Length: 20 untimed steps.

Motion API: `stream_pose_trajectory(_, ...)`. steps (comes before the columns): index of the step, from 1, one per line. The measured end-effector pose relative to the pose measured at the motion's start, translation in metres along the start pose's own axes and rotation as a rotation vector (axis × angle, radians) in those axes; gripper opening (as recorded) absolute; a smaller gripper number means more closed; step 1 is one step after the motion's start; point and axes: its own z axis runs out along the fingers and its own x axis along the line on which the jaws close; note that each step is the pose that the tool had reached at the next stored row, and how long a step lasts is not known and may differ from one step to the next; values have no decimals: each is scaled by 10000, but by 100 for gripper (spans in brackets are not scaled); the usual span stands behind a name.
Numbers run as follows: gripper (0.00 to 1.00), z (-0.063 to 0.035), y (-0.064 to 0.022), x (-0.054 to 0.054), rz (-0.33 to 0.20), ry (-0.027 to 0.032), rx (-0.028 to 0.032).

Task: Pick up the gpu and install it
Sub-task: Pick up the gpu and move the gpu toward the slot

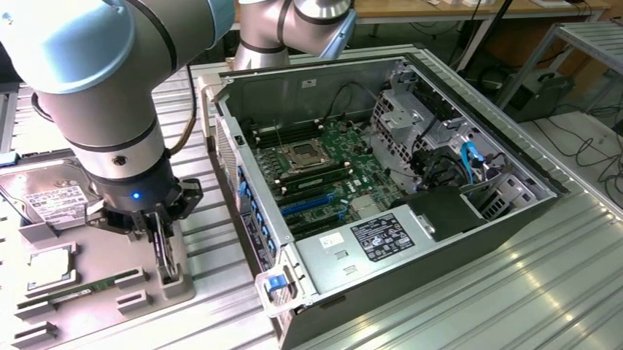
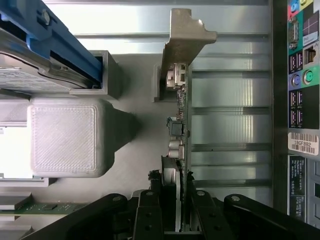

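Comes straight down from above, forearm of the arm (image 1: 107, 87) upright and wrist vertical over the grey tray (image 1: 93, 321). Sets the gripper (image 1: 159, 228) at the tray's edge nearest the open computer case (image 1: 409, 240), low over a grey holder (image 1: 180, 283). Pinches the gpu (image 2: 183, 125) between the two black fingers (image 2: 149, 212), one pressed against each face, cooler side and bare board side. Grips the card upright and edge-on, seated in the holder, silver bracket (image 2: 182, 50) at the end away from the fingers. Stands clear of the hard drive (image 1: 44, 193) at the tray's far edge in the exterior view and of the memory stick (image 1: 83, 289) by its near edge.
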Motion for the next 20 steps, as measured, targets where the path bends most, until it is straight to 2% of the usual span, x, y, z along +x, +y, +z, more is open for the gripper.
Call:
stream_pose_trajectory(8, 27, -182, 11, -6, 0, 0, 0)
stream_pose_trajectory(15, 27, -190, 11, -7, 0, -1, 0)
stream_pose_trajectory(20, 27, -296, 12, -8, 0, 0, 0)
